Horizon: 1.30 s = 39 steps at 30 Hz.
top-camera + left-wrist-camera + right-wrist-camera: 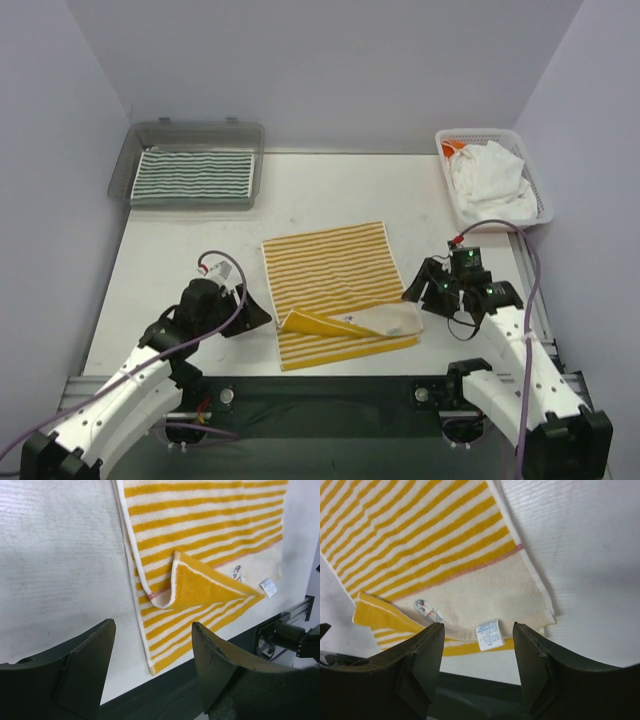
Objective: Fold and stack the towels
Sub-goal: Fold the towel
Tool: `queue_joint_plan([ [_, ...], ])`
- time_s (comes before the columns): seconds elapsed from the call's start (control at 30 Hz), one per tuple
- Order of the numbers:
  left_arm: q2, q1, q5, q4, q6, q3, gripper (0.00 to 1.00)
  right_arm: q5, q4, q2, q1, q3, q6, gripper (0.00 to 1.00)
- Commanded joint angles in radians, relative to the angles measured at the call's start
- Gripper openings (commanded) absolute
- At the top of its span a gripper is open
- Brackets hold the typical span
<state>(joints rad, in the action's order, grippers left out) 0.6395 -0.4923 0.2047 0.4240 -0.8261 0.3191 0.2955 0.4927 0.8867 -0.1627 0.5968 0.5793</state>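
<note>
1. Yellow-and-white striped towel (335, 270) lies flat in the middle of the desk (160, 260). It is already folded in half, but the top layer is crooked, its near left corner turned back and the label (489, 634) showing.
2. The left gripper (152, 627) and right gripper (479, 630) are both released and hold nothing, one beside each near corner.
3. The step in hand looks like straightening the top layer. Pinch the far left corner with the left gripper and the right edge near the plain end with the right.
4. Lift low and straighten the top layer over the bottom one, so the stripes line up.
5. An uneven pull would skew the fold. Square it before stacking with the dark-green-striped towel (195, 175) in the grey tray (118, 180).
</note>
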Motion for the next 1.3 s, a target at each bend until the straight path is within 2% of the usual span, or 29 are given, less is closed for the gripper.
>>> queue_joint_plan([
  [0.0,-0.058,-0.005,-0.036,0.067,-0.016,0.061,0.74,-0.005,0.113,-0.080,-0.049,0.018,-0.002,0.57],
  [0.13,0.011,-0.005,-0.045,0.067,0.018,0.115,0.79,-0.145,0.167,-0.146,-0.097,0.035,-0.009,0.56],
  [0.23,0.104,-0.008,-0.059,0.038,0.047,0.161,0.79,-0.130,0.143,-0.132,-0.098,0.049,-0.033,0.53],
  [0.5,0.451,-0.020,-0.197,-0.063,0.117,0.345,0.78,-0.052,-0.011,0.131,-0.159,0.115,-0.047,0.41],
  [0.6,0.567,-0.025,-0.197,-0.087,0.130,0.423,0.73,-0.106,-0.022,0.199,-0.196,0.121,-0.018,0.40],
  [0.77,0.670,-0.055,-0.255,-0.148,0.128,0.456,0.73,-0.160,-0.052,0.227,-0.201,0.077,-0.024,0.41],
  [0.9,0.808,-0.055,-0.313,-0.160,0.180,0.556,0.73,-0.156,-0.097,0.311,-0.201,0.069,-0.026,0.40],
  [1.0,0.926,-0.054,-0.335,-0.151,0.223,0.656,0.69,-0.160,-0.152,0.363,-0.196,0.066,-0.018,0.40],
  [1.13,1.072,-0.052,-0.346,-0.133,0.268,0.786,0.54,-0.144,-0.200,0.448,-0.166,0.083,0.004,0.36],
  [1.27,1.233,-0.051,-0.357,-0.090,0.308,0.923,0.53,-0.104,-0.249,0.524,-0.117,0.093,0.020,0.34],
])
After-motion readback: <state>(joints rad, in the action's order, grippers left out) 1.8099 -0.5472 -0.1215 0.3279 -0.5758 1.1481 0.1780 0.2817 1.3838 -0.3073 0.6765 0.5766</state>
